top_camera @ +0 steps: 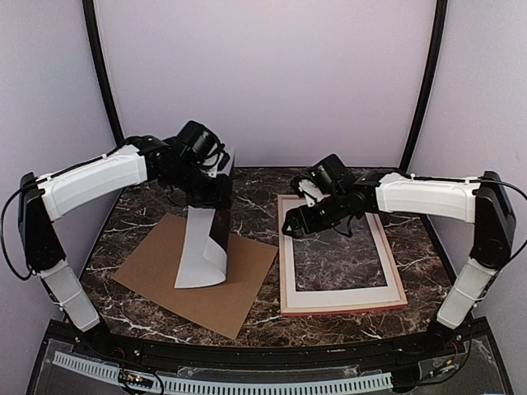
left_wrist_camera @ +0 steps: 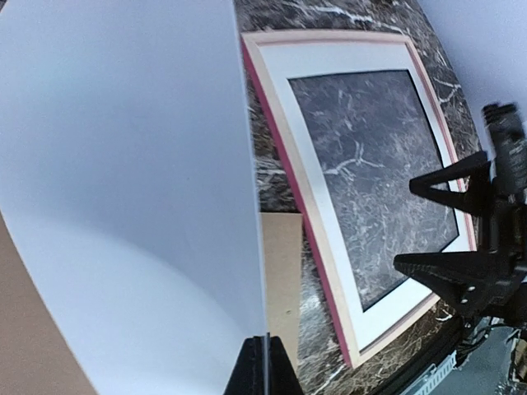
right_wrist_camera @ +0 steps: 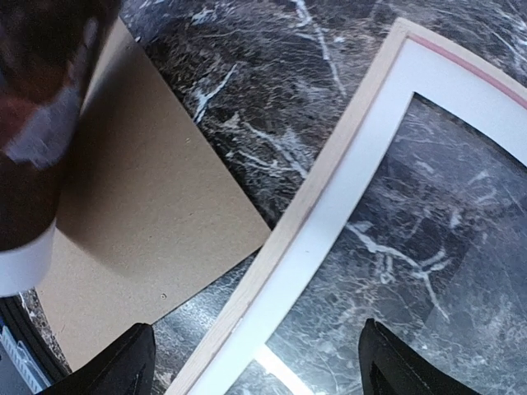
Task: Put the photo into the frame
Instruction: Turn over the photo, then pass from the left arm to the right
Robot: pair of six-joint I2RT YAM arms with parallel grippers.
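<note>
The photo [top_camera: 202, 255] hangs upright over the left of the table, its plain white back [left_wrist_camera: 123, 181] toward the left wrist camera. Its dark reddish face [right_wrist_camera: 37, 107] shows in the right wrist view. My left gripper [top_camera: 206, 191] is shut on the photo's top edge, fingertips [left_wrist_camera: 265, 362] pinched on the sheet. The pink-railed frame [top_camera: 342, 310] lies flat on the right with a white mat border [top_camera: 346, 297] inside it. My right gripper [top_camera: 300, 222] hovers open over the frame's far left corner, straddling its left rail [right_wrist_camera: 329, 177] with nothing between the fingers.
A brown cardboard board [top_camera: 165, 280] lies flat under the hanging photo, and its corner [right_wrist_camera: 140, 206] ends close to the frame's left rail. Dark marble table [top_camera: 140, 206] shows through the mat window. The arm bases stand at the near corners.
</note>
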